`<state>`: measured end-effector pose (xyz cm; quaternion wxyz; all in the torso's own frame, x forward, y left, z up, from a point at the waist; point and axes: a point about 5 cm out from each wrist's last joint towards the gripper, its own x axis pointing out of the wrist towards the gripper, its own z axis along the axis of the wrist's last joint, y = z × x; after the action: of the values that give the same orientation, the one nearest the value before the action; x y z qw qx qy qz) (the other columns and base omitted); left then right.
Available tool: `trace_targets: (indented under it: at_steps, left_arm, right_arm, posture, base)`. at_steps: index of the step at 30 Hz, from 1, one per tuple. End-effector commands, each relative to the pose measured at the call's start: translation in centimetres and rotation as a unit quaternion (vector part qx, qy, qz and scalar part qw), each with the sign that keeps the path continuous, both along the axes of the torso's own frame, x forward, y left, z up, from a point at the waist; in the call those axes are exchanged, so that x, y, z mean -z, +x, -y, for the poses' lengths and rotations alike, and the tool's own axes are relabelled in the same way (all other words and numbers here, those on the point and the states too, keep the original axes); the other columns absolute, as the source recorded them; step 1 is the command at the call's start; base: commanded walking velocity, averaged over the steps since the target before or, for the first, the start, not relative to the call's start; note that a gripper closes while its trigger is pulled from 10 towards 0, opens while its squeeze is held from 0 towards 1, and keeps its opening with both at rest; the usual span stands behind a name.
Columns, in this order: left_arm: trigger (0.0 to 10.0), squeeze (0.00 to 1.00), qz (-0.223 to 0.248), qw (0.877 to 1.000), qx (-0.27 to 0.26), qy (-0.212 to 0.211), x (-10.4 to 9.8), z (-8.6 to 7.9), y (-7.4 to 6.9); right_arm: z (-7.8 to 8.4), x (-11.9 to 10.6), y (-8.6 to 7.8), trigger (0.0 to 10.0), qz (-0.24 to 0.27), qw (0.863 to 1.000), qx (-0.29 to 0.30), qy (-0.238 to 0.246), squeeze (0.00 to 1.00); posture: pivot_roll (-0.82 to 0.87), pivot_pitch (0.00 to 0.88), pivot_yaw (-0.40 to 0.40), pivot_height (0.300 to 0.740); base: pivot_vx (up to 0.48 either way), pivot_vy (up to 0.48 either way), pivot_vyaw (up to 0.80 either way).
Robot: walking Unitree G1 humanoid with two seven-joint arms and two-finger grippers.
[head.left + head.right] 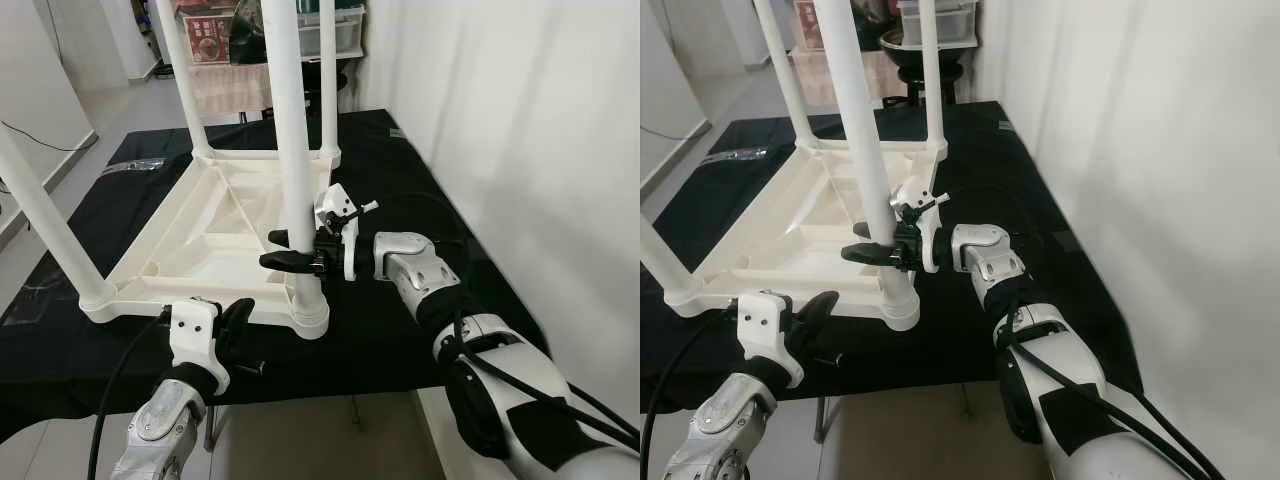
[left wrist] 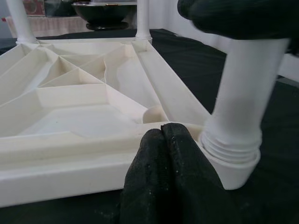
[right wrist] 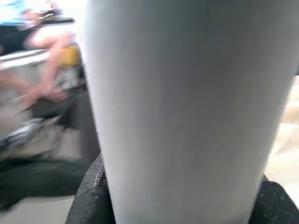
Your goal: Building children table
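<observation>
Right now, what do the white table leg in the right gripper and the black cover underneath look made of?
White table leg: probably moulded plastic, smooth, with a ribbed thread at its base. Black cover: seemingly matte woven fabric, draped over the edge. The right gripper clamps the leg.

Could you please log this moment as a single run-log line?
stage: table leg assembly | right gripper: shut on near-right table leg above its socket | left gripper: shut, empty, by upturned white tabletop edge | surface: black cloth

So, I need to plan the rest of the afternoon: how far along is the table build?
All four legs stand in the upturned tabletop. The right gripper is clamped on the near right leg, apparently screwing it into its socket. The left gripper rests shut by the tabletop's edge. Left: finish tightening, then flip the table.
</observation>
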<state>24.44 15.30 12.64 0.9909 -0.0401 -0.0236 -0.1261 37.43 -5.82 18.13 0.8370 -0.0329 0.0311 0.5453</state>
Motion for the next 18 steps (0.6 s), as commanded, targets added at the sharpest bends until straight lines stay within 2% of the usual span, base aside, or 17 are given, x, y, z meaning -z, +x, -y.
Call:
trace_targets:
  at_steps: [1, 3, 4, 6, 7, 8, 10, 13, 14, 17, 18]
  left_arm:
    - [10.0, 0.0, -0.001, 1.0, -0.003, 0.002, -0.1, -0.2, -0.2]
    - [10.0, 0.0, -0.001, 1.0, -0.002, 0.002, -0.2, -0.4, -0.1]
    - [10.0, 0.0, -0.002, 1.0, -0.001, 0.003, -0.1, -0.5, -0.1]
    - [10.0, 0.0, -0.004, 1.0, 0.0, 0.004, 0.0, -0.5, -0.1]
    - [10.0, 0.0, -0.006, 1.0, 0.0, 0.004, 0.1, -0.4, 0.0]
    - [10.0, 0.0, -0.006, 1.0, 0.0, 0.004, 0.1, -0.4, 0.0]
    - [10.0, 0.0, -0.006, 1.0, 0.001, 0.003, 0.1, -0.4, 0.0]
    - [10.0, 0.0, -0.005, 1.0, -0.006, 0.003, 0.1, -0.5, -0.1]
    - [10.0, 0.0, -0.005, 1.0, -0.007, 0.004, 0.1, -0.5, -0.1]
    - [10.0, 0.0, -0.005, 1.0, -0.007, 0.004, 0.1, -0.6, -0.1]
    - [10.0, 0.0, -0.006, 1.0, -0.003, 0.004, 0.2, -0.5, -0.1]
  right_arm:
    - [1.1, 3.9, -0.2, 0.0, -0.068, 0.979, 0.192, -0.028, 0.0]
    - [0.0, 6.5, -2.6, 0.0, -0.1, 0.961, 0.257, -0.026, 0.0]
    - [-0.4, 7.0, -3.2, 0.0, -0.088, 0.961, 0.257, -0.044, 0.0]
    - [-0.5, 6.8, -2.9, 0.0, -0.081, 0.966, 0.243, -0.04, 0.0]
    - [-0.1, 6.4, -2.1, 0.0, -0.08, 0.963, 0.254, -0.034, 0.0]
    - [-0.1, 6.4, -2.1, 0.0, -0.08, 0.963, 0.254, -0.034, 0.0]
    - [0.4, 6.0, -1.1, 0.0, -0.078, 0.962, 0.258, -0.033, 0.0]
    - [-0.1, 6.2, -1.2, 0.0, -0.076, 0.966, 0.245, -0.041, 0.0]
    - [-0.3, 6.1, -1.2, 9.3, -0.074, 0.967, 0.239, -0.046, 0.0]
    - [-0.5, 6.1, -1.4, 9.3, -0.073, 0.966, 0.241, -0.051, 0.0]
    - [-0.9, 5.0, -1.5, 10.0, -0.066, 0.977, 0.2, -0.029, 1.0]
  posture:
    - [-0.03, 0.0, 0.008, 0.74]
    - [-0.05, 0.0, 0.037, 0.74]
    - [-0.06, 0.0, 0.039, 0.74]
    - [-0.06, 0.0, 0.037, 0.74]
    - [-0.05, 0.0, 0.034, 0.74]
    - [-0.05, 0.0, 0.034, 0.74]
    - [-0.03, 0.0, 0.02, 0.74]
    - [-0.03, 0.0, 0.021, 0.74]
    - [-0.03, 0.0, 0.022, 0.74]
    - [-0.03, 0.0, 0.022, 0.74]
    - [-0.02, 0.0, 0.025, 0.74]
  base:
    - [0.0, 0.0, 0.0]
    - [0.0, 0.0, 0.0]
    - [0.0, 0.0, 0.0]
    - [0.0, 0.0, 0.0]
    - [0.0, 0.0, 0.0]
    - [0.0, 0.0, 0.0]
    - [0.0, 0.0, 0.0]
    - [0.0, 0.0, 0.0]
    - [0.0, 0.0, 0.0]
    - [0.0, 0.0, 0.0]
    - [0.0, 0.0, 0.0]
